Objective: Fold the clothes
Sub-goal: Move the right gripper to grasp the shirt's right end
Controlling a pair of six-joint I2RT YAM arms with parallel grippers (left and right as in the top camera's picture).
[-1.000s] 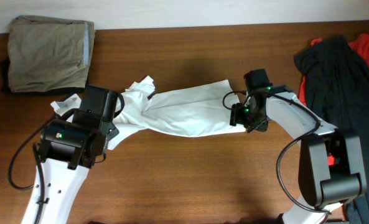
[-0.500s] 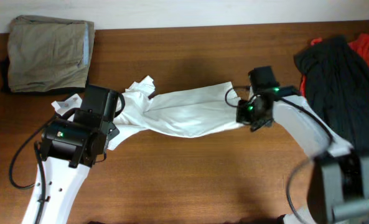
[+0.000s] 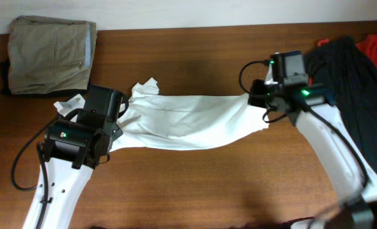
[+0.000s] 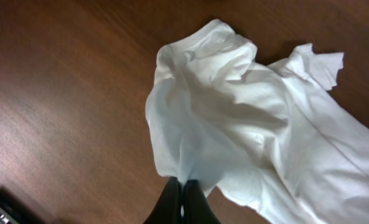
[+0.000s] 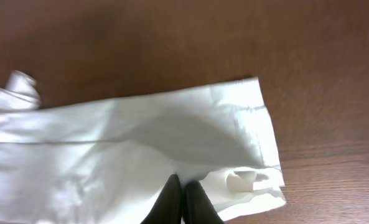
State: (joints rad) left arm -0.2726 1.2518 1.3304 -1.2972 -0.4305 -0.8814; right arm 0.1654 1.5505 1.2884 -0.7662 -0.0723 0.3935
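A white garment lies stretched across the middle of the wooden table, drawn out between my two arms. My left gripper is shut on its crumpled left end; in the left wrist view the black fingertips pinch a fold of the white garment. My right gripper is shut on the right end. The right wrist view has the gripper closed on the white garment, beside a hemmed edge and a small curled-up corner.
Folded khaki clothes sit on a dark item at the back left corner. A heap of black and red clothes lies at the right edge. A white scrap pokes out beside the left arm.
My right gripper has shut on the garment's right end and moved right and back, pulling the cloth longer and flatter. The left arm has barely moved.
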